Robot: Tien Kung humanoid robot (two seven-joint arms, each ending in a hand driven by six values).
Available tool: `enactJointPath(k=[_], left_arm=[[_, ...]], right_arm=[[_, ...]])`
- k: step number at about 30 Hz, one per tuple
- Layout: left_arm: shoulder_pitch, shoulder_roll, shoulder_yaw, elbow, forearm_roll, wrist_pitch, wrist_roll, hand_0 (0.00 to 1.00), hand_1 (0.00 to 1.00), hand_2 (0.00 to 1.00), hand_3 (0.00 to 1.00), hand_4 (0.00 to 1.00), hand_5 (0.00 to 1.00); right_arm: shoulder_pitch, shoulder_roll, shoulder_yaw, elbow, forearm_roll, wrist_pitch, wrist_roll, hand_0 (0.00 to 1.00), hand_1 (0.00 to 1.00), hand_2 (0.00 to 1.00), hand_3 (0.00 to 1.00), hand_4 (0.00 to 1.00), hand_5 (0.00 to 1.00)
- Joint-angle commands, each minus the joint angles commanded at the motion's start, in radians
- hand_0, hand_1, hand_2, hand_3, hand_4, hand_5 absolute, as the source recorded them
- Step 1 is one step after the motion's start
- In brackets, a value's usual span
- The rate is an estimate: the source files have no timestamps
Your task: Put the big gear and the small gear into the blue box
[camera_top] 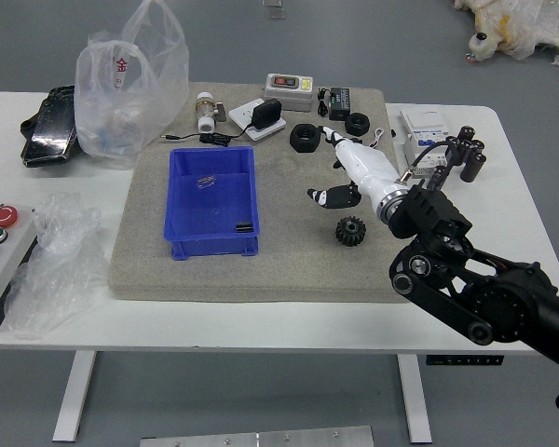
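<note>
Reads bright and even, cool in tone. Washes the white tabletop (261, 326) pale. Glints off the clear plastic bag (130, 88) and the glossy black packet (54, 126). Shades softly inside the blue box (212, 247). Looks crisp on larger shapes, soft on small print. Can't pin down the light's direction.
</note>
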Motion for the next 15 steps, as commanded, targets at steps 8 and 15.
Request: enactJointPath(k=[8, 15], left_arm=[[-0.005, -0.005, 0.007, 0.001, -0.005, 0.0, -0.006, 0.642, 0.614, 0.584, 0.647, 0.65, 0.302], [-0.01, -0.003, 0.006, 0.002, -0.001, -0.001, -0.008, 0.642, 0.613, 0.584, 0.647, 0.65, 0.301]], right_arm=[[-0.101, 0.006, 0.041, -0.027, 0.015, 0.011, -0.04, 0.356, 0.69, 0.926, 0.997, 0.826, 0.249], [-0.107, -0.011, 0.028, -0.004, 0.03, 0.021, -0.055, 0.353, 0.689, 0.924, 0.997, 0.834, 0.251]])
